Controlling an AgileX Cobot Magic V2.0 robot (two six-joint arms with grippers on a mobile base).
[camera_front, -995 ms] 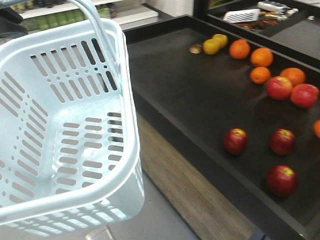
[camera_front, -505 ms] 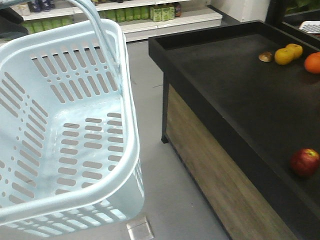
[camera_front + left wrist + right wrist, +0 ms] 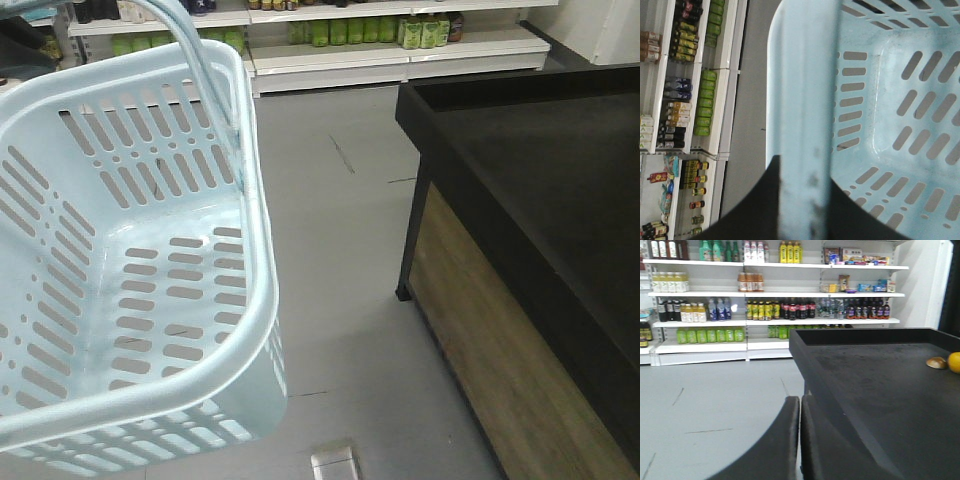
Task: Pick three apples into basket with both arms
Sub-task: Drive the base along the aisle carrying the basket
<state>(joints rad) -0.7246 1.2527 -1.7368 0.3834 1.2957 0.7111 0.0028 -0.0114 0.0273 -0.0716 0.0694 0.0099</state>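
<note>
Left fingers: I have them clamped either side of the hoop handle, so the basket hangs open-side up, ready for fruit.
Right fingers: pressed together, holding nothing, free for picking, aimed over the desk corner.
Basket: 9 o'clock in my front view, nothing inside.
Apples: none in sight; only a yellow-orange fruit at 3 o'clock on the desk.
</note>
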